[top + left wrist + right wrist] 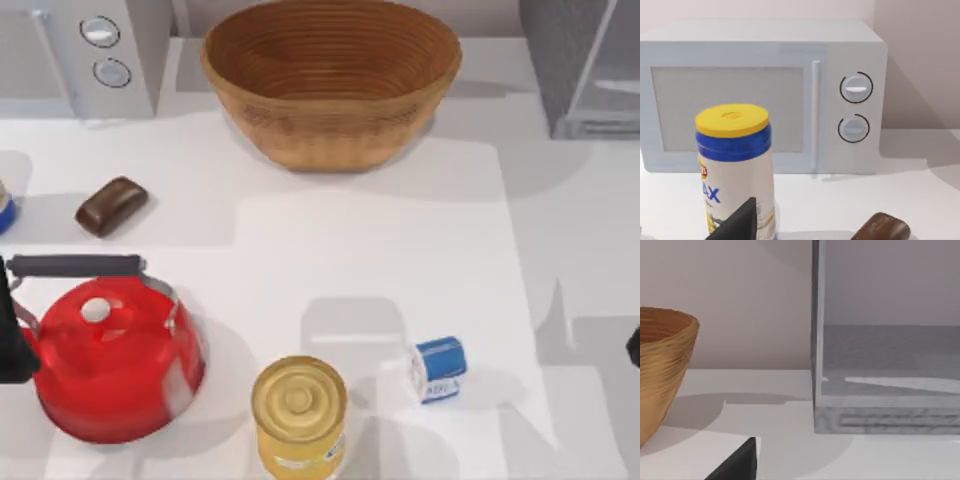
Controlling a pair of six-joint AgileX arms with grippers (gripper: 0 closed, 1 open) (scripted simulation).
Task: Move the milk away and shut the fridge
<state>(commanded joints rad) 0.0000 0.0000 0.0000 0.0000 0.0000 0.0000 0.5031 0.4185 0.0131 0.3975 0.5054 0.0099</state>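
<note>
On the white bench (400, 250), a yellow can with a gold lid (298, 415) stands nearest the front edge, serving as the landmark. The small blue-topped white milk carton (438, 369) lies just right of the can, apart from it. A red kettle with a dark handle (108, 360) sits to the can's left. Beyond the can, a brown oblong block (111, 205) lies far left, and a large woven wicker basket (331, 80) rises behind. The light-grey two-knob appliance (90, 55) stands back-left of the can; the dark-grey speckled fridge (585, 65) stands back-right, its interior open to the right wrist view. Whether either end effector is parted or closed cannot be told.
</note>
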